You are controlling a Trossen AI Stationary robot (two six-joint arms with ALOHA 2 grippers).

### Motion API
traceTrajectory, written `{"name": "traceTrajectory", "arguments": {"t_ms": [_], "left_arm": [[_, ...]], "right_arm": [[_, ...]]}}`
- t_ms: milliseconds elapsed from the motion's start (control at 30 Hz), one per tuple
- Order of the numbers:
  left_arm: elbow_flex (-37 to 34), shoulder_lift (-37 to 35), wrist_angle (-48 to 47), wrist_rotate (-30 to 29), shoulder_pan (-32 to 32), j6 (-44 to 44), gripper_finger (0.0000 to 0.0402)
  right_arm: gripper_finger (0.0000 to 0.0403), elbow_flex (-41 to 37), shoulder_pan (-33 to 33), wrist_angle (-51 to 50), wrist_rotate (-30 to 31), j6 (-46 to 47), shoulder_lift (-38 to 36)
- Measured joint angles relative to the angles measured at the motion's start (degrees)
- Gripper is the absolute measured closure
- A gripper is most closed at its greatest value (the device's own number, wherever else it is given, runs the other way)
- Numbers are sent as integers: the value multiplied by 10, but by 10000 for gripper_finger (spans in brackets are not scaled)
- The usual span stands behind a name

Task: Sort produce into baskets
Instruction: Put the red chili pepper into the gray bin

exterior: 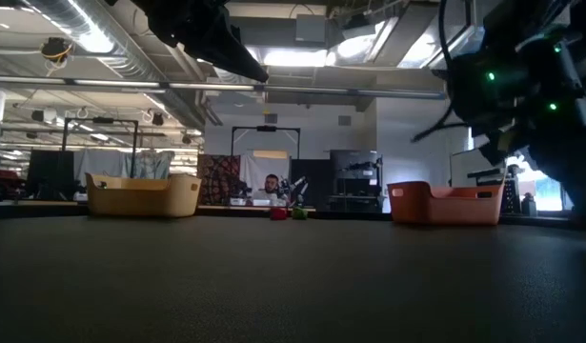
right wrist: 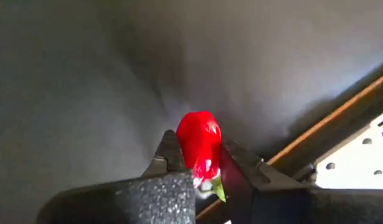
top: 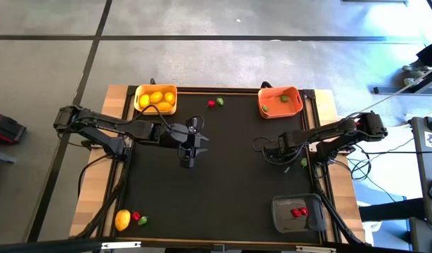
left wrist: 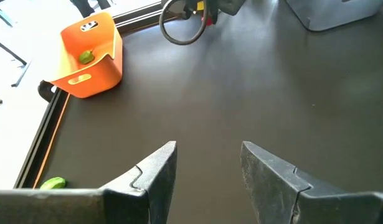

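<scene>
Near-left corner: a yellow lemon (top: 122, 220), a red piece (top: 136, 216) and a green piece (top: 142, 221) lie close together on the black mat (top: 223, 190).
Yellow basket (top: 155, 99): far left, holding several lemons.
Left gripper (top: 188, 156): over the mat's middle left, fingers spread, nothing between them.
Far middle: a red and a green piece (top: 216, 102) touching.
Orange basket (top: 279, 101): far right, two green pieces inside.
Right gripper (right wrist: 200, 177): low at the right edge, pinching a red pepper (right wrist: 199, 144).
Grey basket (top: 298, 213): near right, red pieces inside.
</scene>
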Motion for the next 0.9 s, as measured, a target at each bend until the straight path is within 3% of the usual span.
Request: {"name": "traceTrajectory", "arguments": {"t_ms": [300,900], "left_arm": [[0,0,0,0,0,0,228],[0,0,0,0,0,0,228]], "right_arm": [[370,72,44,-37,8,9,-24],[370,178,275,-47,4,201,-31]]}}
